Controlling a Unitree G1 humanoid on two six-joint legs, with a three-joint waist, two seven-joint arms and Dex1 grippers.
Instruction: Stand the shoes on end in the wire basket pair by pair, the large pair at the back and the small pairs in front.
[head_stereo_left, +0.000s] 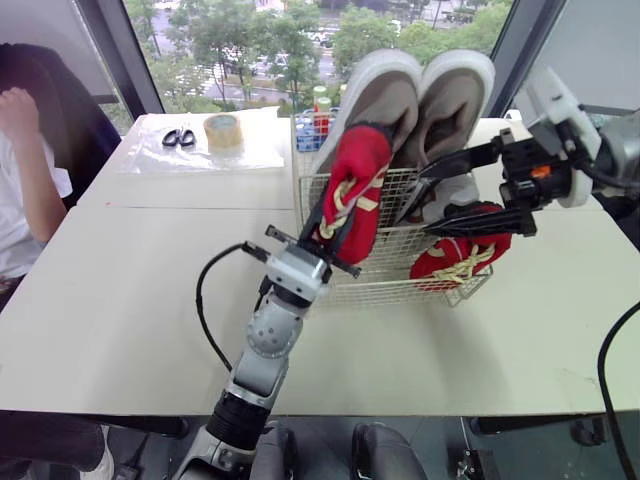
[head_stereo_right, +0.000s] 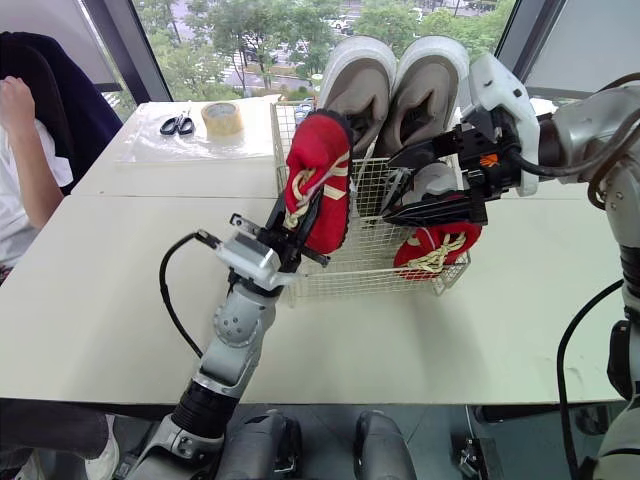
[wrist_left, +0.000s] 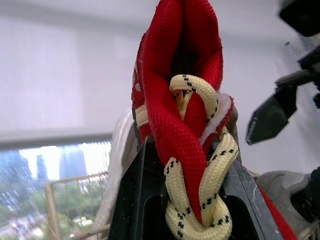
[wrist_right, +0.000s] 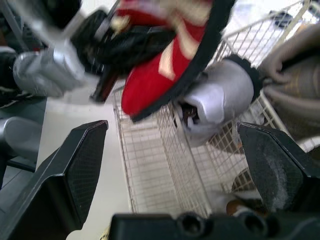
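**Head views.** A wire basket is shown standing on a pale table. At the back of the basket, two large grey shoes are stood on end side by side, openings turned toward the camera and toes up.

A red shoe with cream laces is clamped in the left gripper. It is held heel-up and slightly tilted at the basket's front left corner. Whether its toe is inside the wire cannot be told.

A second red shoe is seen low in the front right corner of the basket, laces facing outward. A small grey shoe is lodged behind it, in front of the large pair.

The right gripper is held over the right part of the basket with its two fingers spread wide and nothing gripped between them.

**Left wrist view.** The jaws are seen closed on the laced upper of the red shoe, one finger on each side.

**Right wrist view.** The small grey shoe is framed between the parted fingers, untouched by either.

**Far side of the table.** Scissors and a roll of tape are laid there. A person is seated at the left edge.
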